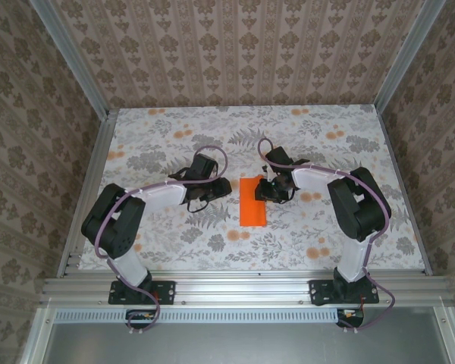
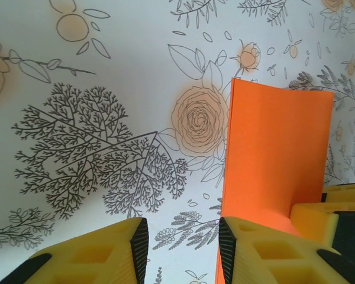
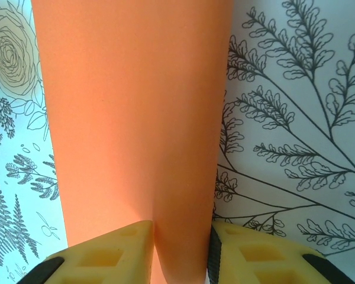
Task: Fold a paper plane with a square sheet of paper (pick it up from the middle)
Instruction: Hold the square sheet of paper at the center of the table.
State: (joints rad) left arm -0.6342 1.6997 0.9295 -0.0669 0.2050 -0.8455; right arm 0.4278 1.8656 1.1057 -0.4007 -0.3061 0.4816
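Orange, centre of the surface [image 1: 326, 227]: square sheet of paper [image 1: 252, 201], looking doubled into a narrow strip. Crease-setting stage, seemingly, early in the folding. Right end effector [image 1: 268, 189] on the strip's far right edge, fingers [image 3: 112, 254] straddling it; cannot tell whether pinching or merely pressing. Left end effector [image 1: 221, 189] just left of the strip, released, gripping nothing. Next up, probably: pinning one side and turning a far corner over squarely.

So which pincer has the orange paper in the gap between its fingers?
The right pincer: the orange paper shows between its fingers; the left pincer straddles bare tablecloth.
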